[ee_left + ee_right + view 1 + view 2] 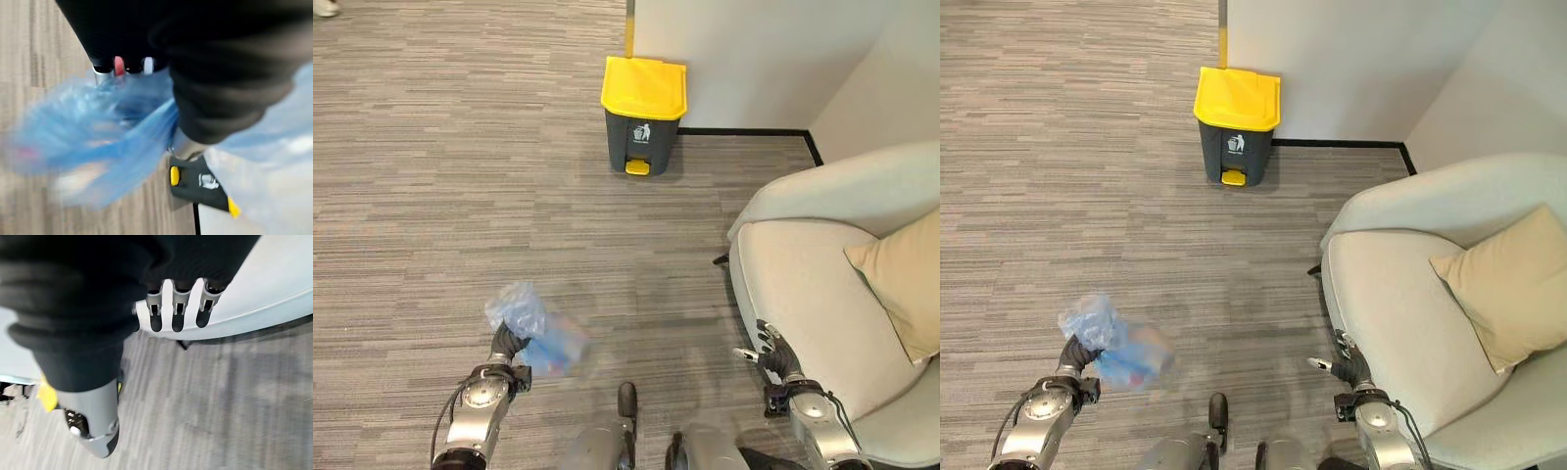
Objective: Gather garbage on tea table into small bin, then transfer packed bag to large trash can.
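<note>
A filled blue plastic bag (pixel 536 331) hangs low over the carpet at the lower left, blurred as it swings. My left hand (pixel 505 347) is shut on its gathered top; up close the bag (pixel 93 142) bunches past the hand's dark cover. The large trash can (pixel 643 116), dark grey with a yellow lid and yellow pedal, stands closed against the far wall ahead, well beyond the bag; it also appears as the trash can (pixel 198 183) in the left wrist view. My right hand (pixel 769 353) hangs open and empty at the lower right, beside the armchair's front edge, its fingers (pixel 177 308) straight.
A cream armchair (pixel 803 294) with a tan cushion (pixel 906 279) fills the right side. White walls (pixel 754 59) form a corner behind the can. Grey striped carpet (pixel 460 196) spreads left and ahead. A person's shoe (pixel 325 8) shows at the far top left.
</note>
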`<state>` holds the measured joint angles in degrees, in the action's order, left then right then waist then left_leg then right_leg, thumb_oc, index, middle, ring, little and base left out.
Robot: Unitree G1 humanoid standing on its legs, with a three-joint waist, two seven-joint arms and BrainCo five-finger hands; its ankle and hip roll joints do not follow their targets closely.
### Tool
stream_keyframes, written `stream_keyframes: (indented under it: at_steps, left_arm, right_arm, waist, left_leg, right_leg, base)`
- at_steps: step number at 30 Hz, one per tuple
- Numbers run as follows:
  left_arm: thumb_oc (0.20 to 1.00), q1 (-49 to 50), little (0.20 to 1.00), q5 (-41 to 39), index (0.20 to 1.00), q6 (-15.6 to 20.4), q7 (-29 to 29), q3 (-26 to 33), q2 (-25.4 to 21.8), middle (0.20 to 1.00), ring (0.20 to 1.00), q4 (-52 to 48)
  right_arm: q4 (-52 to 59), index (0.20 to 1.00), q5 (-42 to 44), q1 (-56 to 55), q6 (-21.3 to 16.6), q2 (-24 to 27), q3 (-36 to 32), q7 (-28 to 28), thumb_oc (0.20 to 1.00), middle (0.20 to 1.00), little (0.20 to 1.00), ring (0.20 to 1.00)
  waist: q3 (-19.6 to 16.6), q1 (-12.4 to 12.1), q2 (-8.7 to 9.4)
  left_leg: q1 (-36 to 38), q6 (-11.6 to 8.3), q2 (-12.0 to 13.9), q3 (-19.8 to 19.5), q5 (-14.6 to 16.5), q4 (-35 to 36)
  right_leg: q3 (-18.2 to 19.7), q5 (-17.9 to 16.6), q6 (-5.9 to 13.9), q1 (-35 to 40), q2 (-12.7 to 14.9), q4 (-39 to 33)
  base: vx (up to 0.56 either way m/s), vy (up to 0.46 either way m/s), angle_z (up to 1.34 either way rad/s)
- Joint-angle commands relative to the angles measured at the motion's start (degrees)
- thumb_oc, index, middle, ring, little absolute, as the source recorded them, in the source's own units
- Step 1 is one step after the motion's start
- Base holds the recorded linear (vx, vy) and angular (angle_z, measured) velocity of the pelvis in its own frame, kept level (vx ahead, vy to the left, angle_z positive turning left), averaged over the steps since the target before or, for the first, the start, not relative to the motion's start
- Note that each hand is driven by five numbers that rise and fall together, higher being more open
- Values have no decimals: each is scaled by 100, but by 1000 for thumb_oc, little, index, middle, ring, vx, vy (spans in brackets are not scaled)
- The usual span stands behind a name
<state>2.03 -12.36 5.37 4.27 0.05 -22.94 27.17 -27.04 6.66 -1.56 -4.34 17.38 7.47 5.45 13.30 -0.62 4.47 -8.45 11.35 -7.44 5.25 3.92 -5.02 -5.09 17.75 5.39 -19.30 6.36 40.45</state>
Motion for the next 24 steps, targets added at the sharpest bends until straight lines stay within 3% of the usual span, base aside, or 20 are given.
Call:
stream_keyframes:
  at_steps: [1,4,6,10,11,12,15,16,17,18,21,22,23,24]
  left_arm:
    - [200,319,200,6,200,270,30,39,-253,200,200,-475]
    - [200,319,200,-2,200,270,22,59,-222,200,200,-435]
    - [200,300,200,23,200,272,-12,67,-158,200,200,-394]
    - [200,360,200,78,200,265,-39,70,-85,200,200,-412]
    - [200,384,200,53,200,268,-47,71,-63,200,200,-410]
    - [200,436,200,9,200,233,-64,49,-20,200,200,-449]
    - [200,425,200,5,200,224,-111,-3,-22,200,200,-433]
    - [200,404,200,-19,200,227,-102,-16,-14,200,200,-395]
    - [200,376,200,-35,200,228,-95,-33,-2,200,200,-376]
    - [200,277,200,-32,200,218,-75,-99,8,200,200,-301]
    - [200,211,200,34,200,233,-88,-149,-30,200,200,-260]
    - [200,191,200,61,200,232,-76,-165,-43,200,200,-263]
    - [200,190,200,62,200,231,-76,-166,-44,200,200,-262]
    - [200,179,200,65,200,231,-48,-172,-53,200,200,-273]
  right_arm:
    - [-2,1000,-5,203,-71,165,-150,-4,1000,1000,1000,1000]
    - [3,1000,5,187,-61,196,-149,-16,1000,1000,1000,1000]
    - [48,1000,-50,96,-24,237,-187,-45,1000,1000,1000,1000]
    - [79,1000,-10,-73,-11,232,-287,-59,1000,1000,1000,1000]
    - [73,1000,3,-122,-28,252,-307,-61,1000,1000,1000,1000]
    - [59,1000,-19,-196,-7,254,-345,-47,1000,1000,1000,1000]
    - [47,1000,33,-254,-51,328,-387,13,1000,1000,1000,1000]
    - [34,1000,46,-257,-48,362,-379,21,1000,1000,1000,1000]
    - [-2,1000,52,-238,-51,399,-359,26,1000,1000,1000,1000]
    - [-40,1000,67,-184,-38,457,-351,65,1000,1000,1000,1000]
    - [-59,1000,78,-173,-55,507,-400,101,1000,1000,1000,1000]
    - [-85,1000,78,-184,-58,504,-428,125,1000,1000,1000,1000]
    - [-87,1000,78,-184,-59,503,-428,125,1000,1000,1000,1000]
    - [-160,1000,103,-194,-67,485,-457,183,1000,1000,1000,1000]
  waist:
    - [98,8,32]
    - [131,72,40]
    - [158,226,10]
    - [-1,336,26]
    - [-67,363,-53]
    - [-177,420,-159]
    - [-292,496,-190]
    - [-307,501,-172]
    - [-292,486,-145]
    - [-224,429,-53]
    - [-159,367,64]
    - [-117,325,58]
    - [-119,323,66]
    - [-82,229,-3]
  left_leg:
    - [272,-830,430,-19,559,-380]
    - [563,-869,368,-92,703,-297]
    - [1113,-977,320,-391,1030,-220]
    - [1623,-1092,324,-699,1295,-122]
    - [1766,-1201,460,-744,1240,-167]
    - [1743,-1436,741,-720,933,-381]
    - [1329,-1714,1004,-612,106,-1344]
    - [1176,-1689,1067,-517,-39,-1626]
    - [1045,-1596,1074,-453,5,-1728]
    - [562,-1434,1017,-297,310,-1756]
    - [70,-1332,861,-114,637,-1446]
    - [-281,-1390,861,-8,390,-1112]
    - [-269,-1389,853,-4,377,-1088]
    - [-605,-1475,915,22,-188,-630]
  right_leg:
    - [-262,-1669,159,266,-11,-2560]
    - [-445,-1876,233,77,36,-3095]
    - [-635,-2138,357,-205,2,-3736]
    - [-554,-2328,321,-132,38,-3757]
    - [-552,-2329,269,-89,-2,-3643]
    - [-603,-2219,163,-14,-37,-3480]
    - [-743,-2050,-39,317,-160,-3573]
    - [-750,-1932,-122,452,-221,-3608]
    - [-720,-1836,-165,575,-255,-3642]
    - [-641,-1675,-187,831,-234,-3697]
    - [-544,-1546,-169,1066,-168,-3736]
    - [-494,-1490,-164,1235,-196,-3788]
    - [-491,-1489,-162,1238,-189,-3793]
    - [-456,-1397,-172,1472,-325,-3864]
  base:
    - [353,17,-22]
    - [313,-11,20]
    - [726,-91,52]
    - [523,-134,49]
    - [663,-280,65]
    - [562,-298,67]
    - [365,-258,55]
    - [282,-164,46]
    - [398,-168,27]
    - [363,-126,7]
    - [304,-31,-36]
    - [194,15,-59]
    - [314,56,-56]
    - [371,89,-69]
